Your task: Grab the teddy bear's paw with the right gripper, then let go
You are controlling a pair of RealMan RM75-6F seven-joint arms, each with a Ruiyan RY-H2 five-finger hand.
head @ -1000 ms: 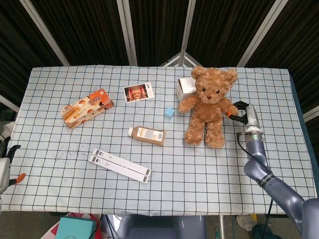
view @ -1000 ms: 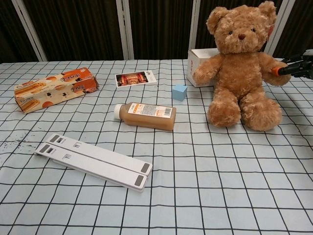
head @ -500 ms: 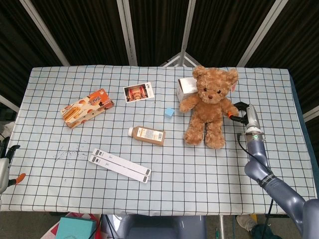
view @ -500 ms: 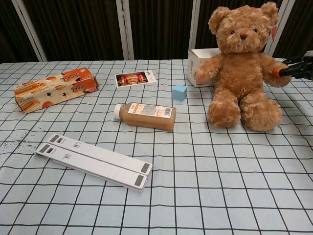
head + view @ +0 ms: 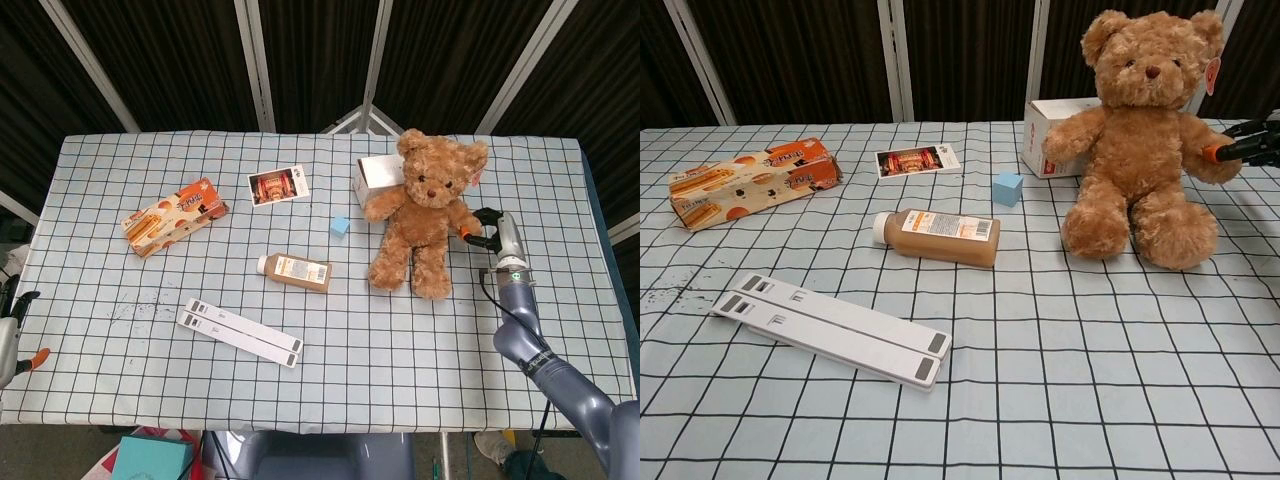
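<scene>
Teddy bear [image 5: 425,212] seated at the table's two o'clock, tipped toward three. Right hand [image 5: 487,226] pinching the paw [image 5: 466,222] with orange-tipped fingers. Likely soft, light plush, squashing and sliding under a tug; best taken at the paw's rounded end. Left hand [image 5: 8,345] at eight o'clock, grip unclear.
</scene>
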